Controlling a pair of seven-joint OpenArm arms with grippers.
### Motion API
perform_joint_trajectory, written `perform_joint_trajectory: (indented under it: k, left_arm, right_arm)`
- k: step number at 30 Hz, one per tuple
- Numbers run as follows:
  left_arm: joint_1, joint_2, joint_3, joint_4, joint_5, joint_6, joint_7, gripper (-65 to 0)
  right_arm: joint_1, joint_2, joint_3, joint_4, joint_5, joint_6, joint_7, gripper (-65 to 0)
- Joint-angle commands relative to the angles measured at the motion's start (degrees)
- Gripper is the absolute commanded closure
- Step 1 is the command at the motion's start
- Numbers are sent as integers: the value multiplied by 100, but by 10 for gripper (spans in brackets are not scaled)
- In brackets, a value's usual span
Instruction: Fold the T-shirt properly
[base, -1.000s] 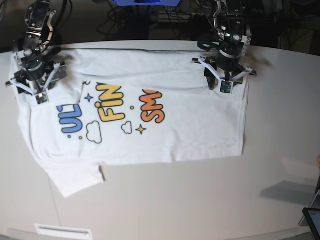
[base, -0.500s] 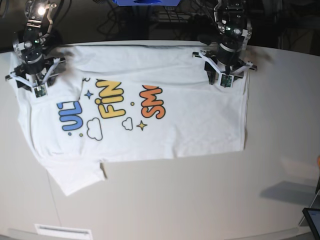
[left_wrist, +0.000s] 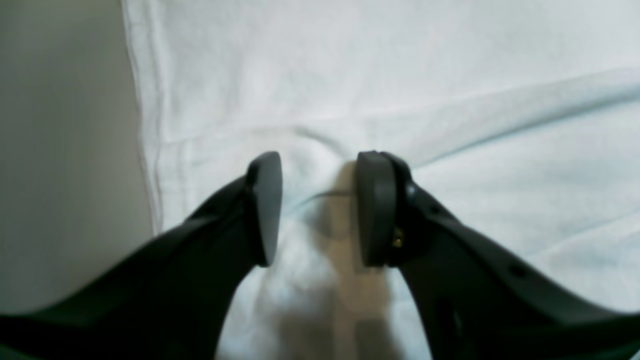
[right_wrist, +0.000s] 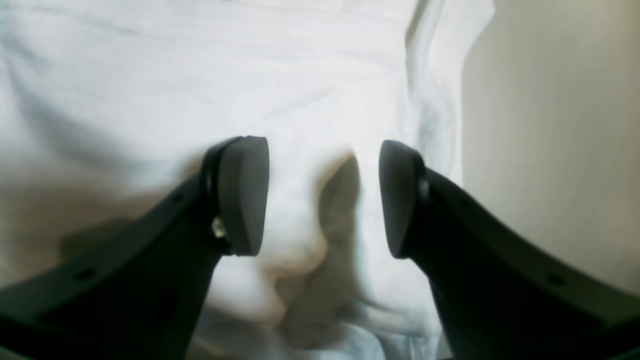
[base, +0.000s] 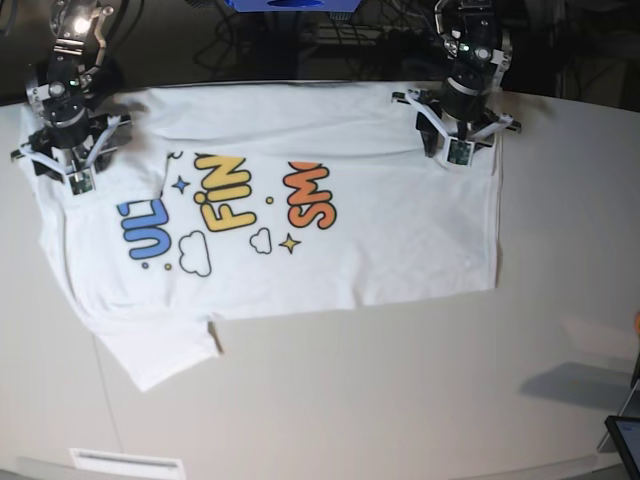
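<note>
Base view shows the T-shirt (base: 300, 220) spread flat on the pale table (base: 420, 390), print side up, with its far edge folded over toward the lettering and one sleeve sticking out at the near left. Both arms sit at that far edge, one at each end, probably so the cloth can be drawn evenly and kept straight. On the left wrist view, the left gripper (left_wrist: 317, 207) has its fingers (left_wrist: 265, 205) parted with a small ridge of white cloth between them (the pads do not seem to press it). On the other wrist view, the right gripper (right_wrist: 322, 195) stands wider apart over bunched cloth near the shirt's side edge, gripping nothing I can see.
</note>
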Motion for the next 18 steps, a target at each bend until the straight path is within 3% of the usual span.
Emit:
perform_joint_trajectory:
  k: [1,16,18]
  left_arm:
    - [-59,-29,-95,50,158,50,190,-250]
    - [-261,-100,-191,622,158,50,217,-254]
    - [-384,-109,-270,639,158,50,366,-254]
  right_arm:
    - [-53,6,18,78,-76,121,-284,-340]
    - [492,85,-9,473,-94,121,-328,-340]
    - [677,322,-35,614,-94,121,-416,-340]
